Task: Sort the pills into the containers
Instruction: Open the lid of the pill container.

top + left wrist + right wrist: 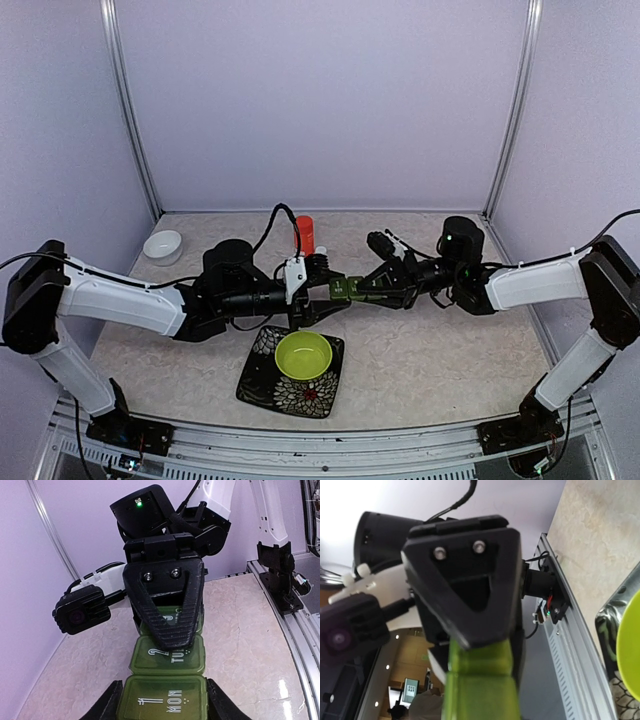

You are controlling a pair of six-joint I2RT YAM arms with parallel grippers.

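Early days imo. Pillbox (345,288) is up off the surface (430,350), b/w both arms. Right end effector (368,288) is clamped on its far end. Left end effector (322,290) fingers (111,705) straddle the MON end, can't tell if they're pinching yet. All 3 lids (172,656) look shut and no pills visible, so the sorting's all left to do.

Dark green three-compartment pillbox (165,662), lids shut, marked MON and TUE, held aloft, level

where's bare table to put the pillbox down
Bare table right of the plate, in front of the right arm; another patch left of the plate. Crowded mid-table, where both jaws meet at the pillbox by the orange bottle.
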